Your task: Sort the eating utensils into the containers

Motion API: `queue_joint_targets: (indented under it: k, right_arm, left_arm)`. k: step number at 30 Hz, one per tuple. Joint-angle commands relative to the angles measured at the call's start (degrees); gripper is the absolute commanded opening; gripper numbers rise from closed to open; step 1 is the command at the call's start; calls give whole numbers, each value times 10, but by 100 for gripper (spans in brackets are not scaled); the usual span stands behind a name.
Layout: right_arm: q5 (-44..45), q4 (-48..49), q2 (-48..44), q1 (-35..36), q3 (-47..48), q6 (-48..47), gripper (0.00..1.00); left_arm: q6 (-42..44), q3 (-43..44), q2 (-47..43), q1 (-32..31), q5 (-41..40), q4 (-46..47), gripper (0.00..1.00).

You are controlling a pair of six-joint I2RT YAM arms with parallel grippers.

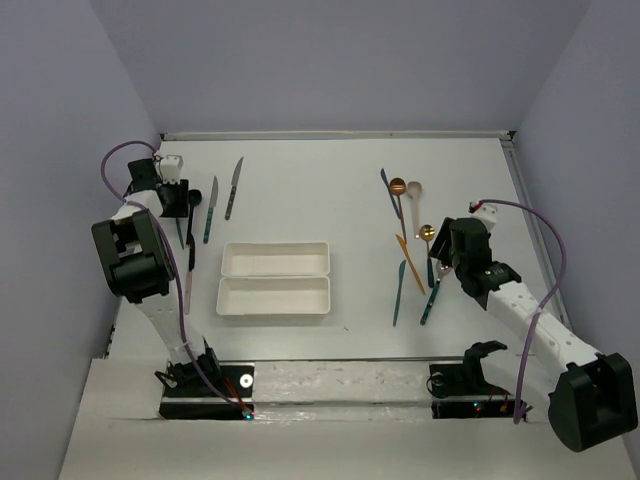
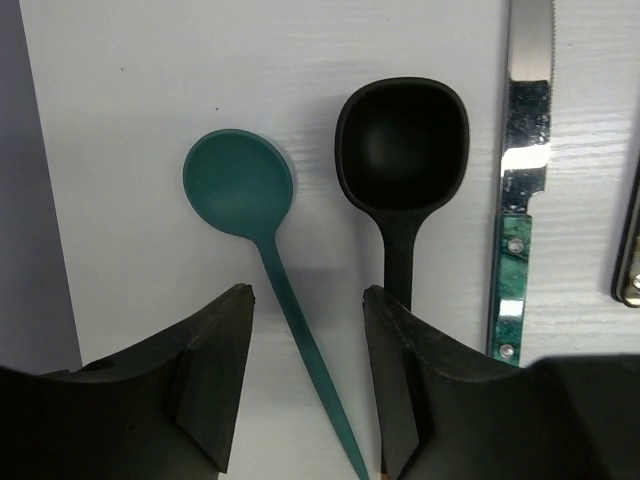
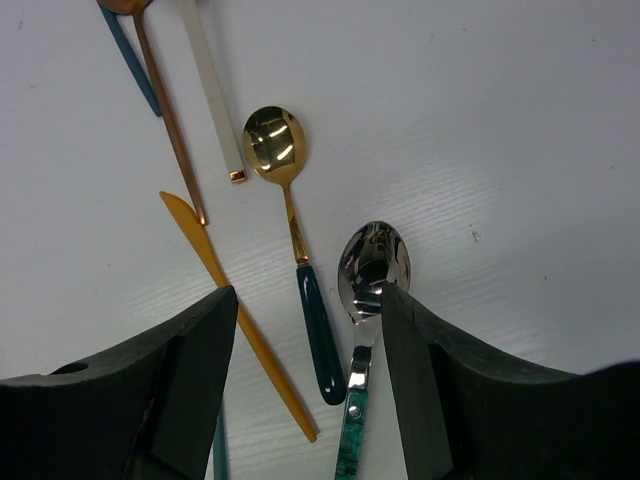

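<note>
Teal spoon lies handle-first inside the spread left claw.

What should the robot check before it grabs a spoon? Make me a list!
1. Left hand open: ok.
2. Slim teal spoon handle lies between its fingers: ok.
3. Black plastic spoon away from those fingers: not ok, its handle runs behind one.
4. Right hand over one utensil only: not ok; gold spoon with dark green handle, orange knife and silver spoon share its gap.
5. Two shallow white rectangular trays empty: ok.
</note>
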Motion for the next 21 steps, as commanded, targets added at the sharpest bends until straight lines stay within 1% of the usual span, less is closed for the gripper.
queue_joint_targets:
  k: [1,3,9,13,16,17,19,21]
  right_arm:
    - [6,7,-23,-1,18,5,65]
    - [7,7,-28,-1,17,5,65]
    - [6,5,-35,-1,14,2,65]
    - [6,5,-38,-1,13,2,64]
    - [6,5,-40,-1,12,3,64]
    - [7,5,-42,-1,11,4,64]
    - [8,5,-44,-1,10,3,64]
    - [8,3,-46,-1,10,3,64]
  left_arm:
    - [-22,25,26,3,-9,5,57]
    - [-24,23,33,4,-18,12,55]
    - [-19,1,22,7,-38,29,54]
    - [-17,1,36,12,-41,29,53]
    - [-17,3,49,13,-35,22,45]
    - [-17,2,52,13,-37,21,39]
    - [-17,1,52,13,-44,23,34]
    - [-17,1,52,20,-44,23,24]
